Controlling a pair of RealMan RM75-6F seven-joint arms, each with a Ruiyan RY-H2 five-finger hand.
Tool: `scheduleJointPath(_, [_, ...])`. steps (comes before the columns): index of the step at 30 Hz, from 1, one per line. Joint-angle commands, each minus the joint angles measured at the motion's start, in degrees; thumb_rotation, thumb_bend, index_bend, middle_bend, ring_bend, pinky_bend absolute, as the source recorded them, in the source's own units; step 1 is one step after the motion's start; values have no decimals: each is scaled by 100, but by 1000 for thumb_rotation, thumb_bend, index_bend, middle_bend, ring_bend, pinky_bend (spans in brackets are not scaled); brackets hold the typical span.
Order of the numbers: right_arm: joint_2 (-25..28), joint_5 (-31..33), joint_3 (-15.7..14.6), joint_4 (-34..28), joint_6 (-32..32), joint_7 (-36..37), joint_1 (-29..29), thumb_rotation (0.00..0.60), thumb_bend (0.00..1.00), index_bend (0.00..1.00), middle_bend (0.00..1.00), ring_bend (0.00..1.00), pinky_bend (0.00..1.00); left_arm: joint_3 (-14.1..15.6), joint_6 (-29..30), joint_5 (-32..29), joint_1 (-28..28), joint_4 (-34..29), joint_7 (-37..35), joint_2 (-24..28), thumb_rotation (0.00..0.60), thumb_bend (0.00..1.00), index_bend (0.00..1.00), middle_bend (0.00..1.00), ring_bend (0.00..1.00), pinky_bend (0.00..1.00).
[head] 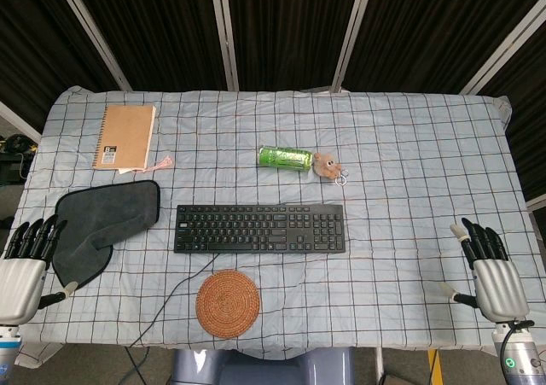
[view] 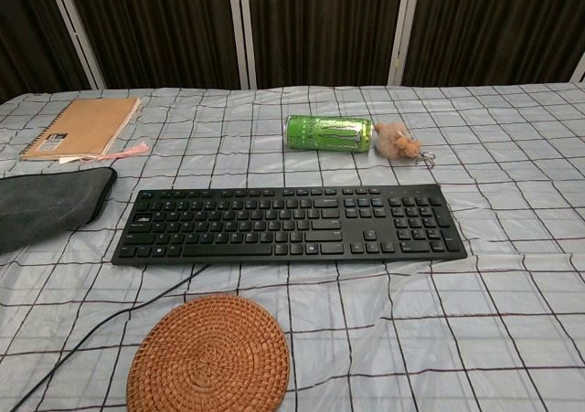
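Observation:
My left hand [head: 24,270] hovers at the table's near left corner, fingers straight and apart, holding nothing, beside a dark grey cloth [head: 102,223] [view: 41,206]. At the near right edge my right hand [head: 493,274] is likewise spread and empty, far from any object. A black keyboard [head: 260,228] [view: 288,224] lies in the middle. Behind it a green can [head: 285,157] [view: 329,132] lies on its side, touching a small brown plush keychain [head: 326,165] [view: 398,142]. A round woven coaster [head: 228,303] [view: 210,355] sits in front of the keyboard. Neither hand shows in the chest view.
A spiral notebook [head: 124,136] [view: 80,127] with a brown cover lies at the far left. The keyboard's black cable [head: 171,300] [view: 91,334] runs off the near edge. A checked cloth [head: 409,189] covers the table; dark curtains hang behind.

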Motion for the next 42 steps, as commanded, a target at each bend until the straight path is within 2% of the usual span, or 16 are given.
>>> scheduleJointPath(1, [-2,-6,5,3,-1,11,7,600,109,71,0,0,2,-33,-26,51,38,-10,57,0,600,47,0,0,0,0])
scheduleJointPath(8, [-8,-9,1,-15,-7,29,9,600,109,71,0,0,2,-116,-230,101,46,-191,137,5,600,53,0,0,0,0])
scheduleJointPath(14, [12,42,1,-45,-78,65,28,600,110,71,0,0,2,-223,-853,-113,-215,-754,338,187,600,94,0,0,0,0])
scheduleJointPath(16, [16,49,3,-52,-86,70,31,600,110,71,0,0,2,-329,-1115,-221,-390,-996,501,289,600,136,0,0,0,1])
scheduleJointPath(17, [20,57,-3,-55,-103,77,33,600,109,71,0,0,2,-532,-1358,-334,-639,-1172,769,324,600,171,0,42,35,39])
scheduleJointPath(19, [36,70,-7,-62,-118,94,32,600,109,71,0,0,2,-722,-1770,-761,-917,-1441,1138,375,600,237,0,253,205,184])
scheduleJointPath(21, [58,80,-12,-72,-124,120,26,600,109,71,0,0,2,-869,-2183,-1289,-1180,-1724,1415,440,600,342,0,558,460,353])
scheduleJointPath(24, [84,105,-8,-86,-130,167,19,600,108,71,0,0,2,-1068,-2733,-2048,-1601,-1968,1757,466,600,504,0,751,637,444])
scheduleJointPath(26, [94,131,-3,-89,-149,193,22,600,109,71,0,0,2,-1174,-3067,-2713,-1935,-2066,2095,451,600,586,0,798,681,470])
scheduleJointPath(29, [108,178,4,-98,-203,239,36,600,108,71,0,0,2,-1223,-3514,-3974,-2664,-2089,2937,260,600,657,0,805,702,482])
scheduleJointPath(32, [117,181,5,-98,-222,273,45,600,108,71,0,0,3,-1221,-3505,-4979,-3236,-2093,3526,-1,600,729,0,814,715,490])
scheduleJointPath(38, [137,230,9,-141,-272,358,52,600,109,71,0,0,2,-1293,-3853,-6531,-4086,-2022,3710,-263,600,786,0,818,721,492])
scheduleJointPath(42, [158,273,15,-164,-312,415,58,600,108,71,0,0,4,-1253,-3985,-7238,-4661,-1843,3809,-391,600,795,0,818,721,492])
